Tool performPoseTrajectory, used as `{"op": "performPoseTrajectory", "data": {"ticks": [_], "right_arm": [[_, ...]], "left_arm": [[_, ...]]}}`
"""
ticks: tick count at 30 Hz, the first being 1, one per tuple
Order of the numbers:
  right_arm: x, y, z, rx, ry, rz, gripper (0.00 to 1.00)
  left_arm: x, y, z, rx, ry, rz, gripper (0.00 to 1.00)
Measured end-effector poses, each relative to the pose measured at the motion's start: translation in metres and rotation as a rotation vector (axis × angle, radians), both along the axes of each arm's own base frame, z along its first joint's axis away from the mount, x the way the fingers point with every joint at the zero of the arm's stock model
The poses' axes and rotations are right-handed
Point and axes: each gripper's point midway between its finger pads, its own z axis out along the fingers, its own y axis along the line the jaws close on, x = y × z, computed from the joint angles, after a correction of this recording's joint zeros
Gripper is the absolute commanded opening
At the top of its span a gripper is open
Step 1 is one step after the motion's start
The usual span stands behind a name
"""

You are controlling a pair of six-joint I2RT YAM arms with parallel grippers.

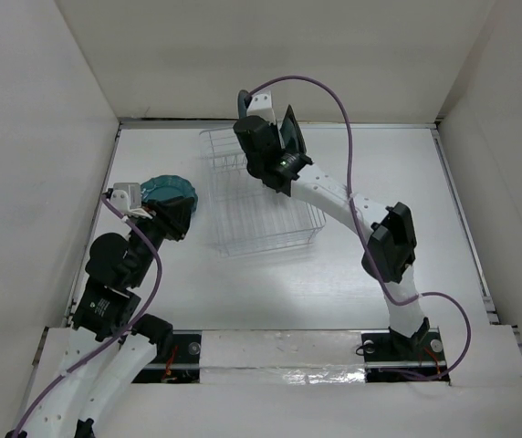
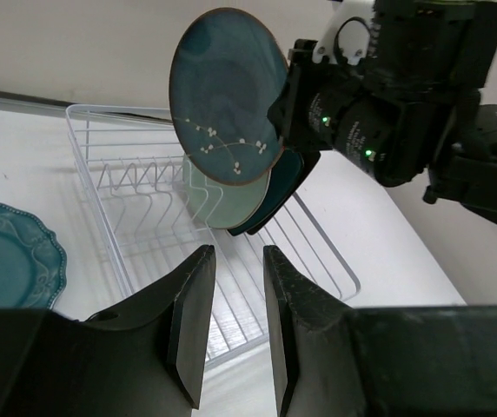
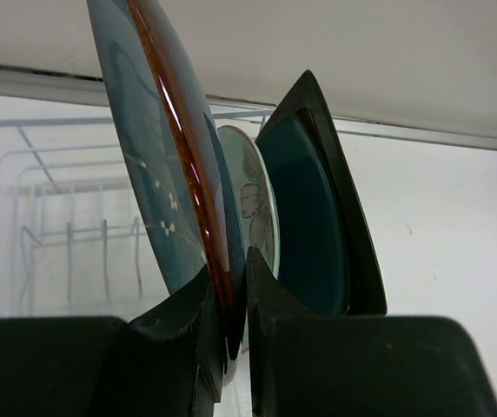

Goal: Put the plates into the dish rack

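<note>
My right gripper (image 3: 231, 265) is shut on the lower rim of the round grey-teal plate (image 3: 144, 156), holding it upright on edge above the clear dish rack (image 1: 261, 196). Just behind it stand the round pale green plate (image 3: 253, 204) with a floral mark and the square dark teal plate (image 3: 309, 217). In the left wrist view the held plate (image 2: 227, 95) hangs over the rack (image 2: 144, 191), in front of the pale green plate (image 2: 218, 204). My left gripper (image 2: 238, 254) is open and empty at the rack's left. The small scalloped teal plate (image 2: 5, 256) lies flat on the table beside it.
White walls close in the table on the left, right and far sides. The right arm (image 1: 334, 196) arches over the rack's right end. The rack's wire ribs (image 2: 135, 187) on its left half hold nothing. The left arm (image 1: 120, 265) sits at the near left.
</note>
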Motion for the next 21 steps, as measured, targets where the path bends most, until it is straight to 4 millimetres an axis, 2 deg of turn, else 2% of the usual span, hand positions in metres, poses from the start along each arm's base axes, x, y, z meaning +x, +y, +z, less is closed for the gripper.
{"op": "performPoseTrajectory", "data": {"ticks": [5, 15, 21], "right_arm": [[0.009, -0.005, -0.02, -0.045, 0.032, -0.022, 0.0], [0.014, -0.02, -0.023, -0.054, 0.033, -0.075, 0.0], [0.013, -0.018, -0.043, -0.042, 0.059, -0.075, 0.0]], "left_arm": [[0.003, -0.001, -0.003, 0.006, 0.011, 0.0, 0.25], [0.005, -0.002, -0.006, 0.013, 0.022, 0.0, 0.25], [0.006, -0.002, -0.007, 0.015, 0.026, 0.001, 0.25]]}}
